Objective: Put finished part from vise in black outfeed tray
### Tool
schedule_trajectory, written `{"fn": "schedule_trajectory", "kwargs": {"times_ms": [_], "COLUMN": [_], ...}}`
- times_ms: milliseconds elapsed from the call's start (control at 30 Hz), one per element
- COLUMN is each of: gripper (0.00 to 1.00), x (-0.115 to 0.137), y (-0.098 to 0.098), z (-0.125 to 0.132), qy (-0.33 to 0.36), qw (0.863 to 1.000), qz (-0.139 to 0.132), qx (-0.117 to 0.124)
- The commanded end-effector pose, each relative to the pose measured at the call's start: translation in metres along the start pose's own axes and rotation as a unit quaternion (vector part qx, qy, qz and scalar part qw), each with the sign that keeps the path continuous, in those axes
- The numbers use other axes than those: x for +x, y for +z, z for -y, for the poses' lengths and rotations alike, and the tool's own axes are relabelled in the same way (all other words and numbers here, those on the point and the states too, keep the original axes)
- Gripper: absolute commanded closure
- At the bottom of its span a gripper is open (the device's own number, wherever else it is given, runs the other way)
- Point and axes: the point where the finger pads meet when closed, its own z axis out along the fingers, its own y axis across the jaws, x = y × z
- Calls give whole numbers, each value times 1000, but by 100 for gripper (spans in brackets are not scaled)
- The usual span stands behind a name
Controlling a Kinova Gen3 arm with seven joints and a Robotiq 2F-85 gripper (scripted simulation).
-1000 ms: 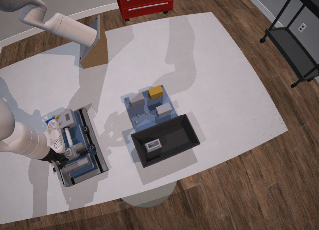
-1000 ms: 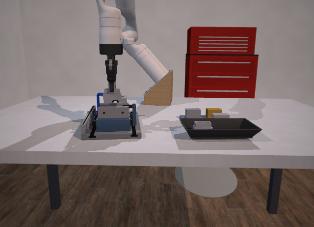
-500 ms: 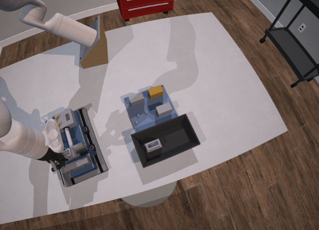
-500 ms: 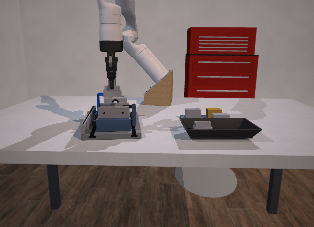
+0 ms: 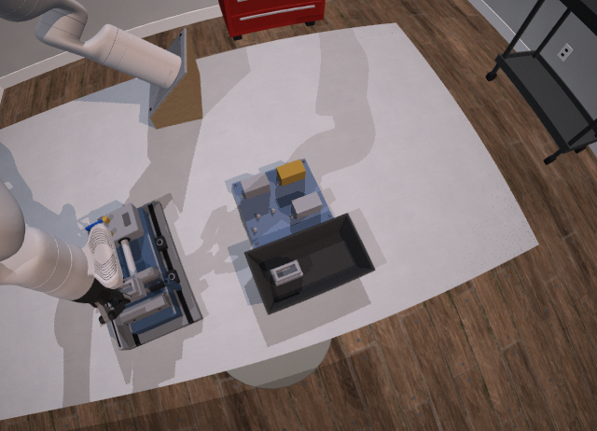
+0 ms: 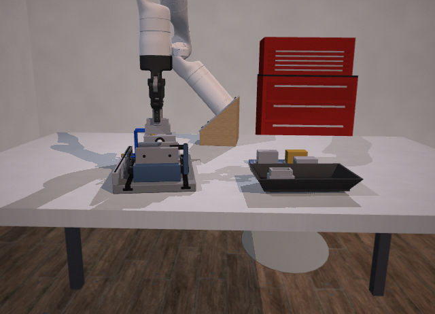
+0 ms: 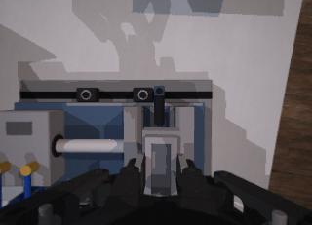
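My gripper [image 6: 157, 119] [image 7: 161, 164] is shut on the finished part [image 5: 131, 289] [image 6: 152, 129] [image 7: 161, 132], a light grey block with a rectangular pocket on top. The fingers grip it on two opposite sides. In the exterior view the part is upright and above the jaws of the vise [image 5: 145, 308] [image 6: 157, 154] [image 7: 185, 123]. Its underside is hidden in the wrist view. The black outfeed tray [image 5: 313, 292] [image 6: 305, 184] stands to the right of the vise. A similar pocketed block [image 5: 287, 272] [image 6: 281, 172] lies in its left part; the tray's right part is bare.
A blue plate [image 5: 264, 224] behind the tray bears two grey blocks and a yellow block [image 5: 290, 173] [image 6: 296, 155]. A blue upright stop arm [image 6: 185, 158] stands at the vise's right side, and a blue bent pipe [image 6: 136, 138] at its left. The wooden arm base [image 5: 180, 104] [image 6: 223, 128] is farther back.
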Motion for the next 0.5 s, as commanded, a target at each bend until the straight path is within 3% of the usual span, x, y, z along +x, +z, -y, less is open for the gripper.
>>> {"fn": "schedule_trajectory", "kwargs": {"times_ms": [0,467], "gripper": [100,100], "x": [5,46], "y": [-1,-9], "z": [-5,-37], "qy": [-1,10], "qw": [1000,1000], "qz": [2,8], "qx": [-2,-8]}}
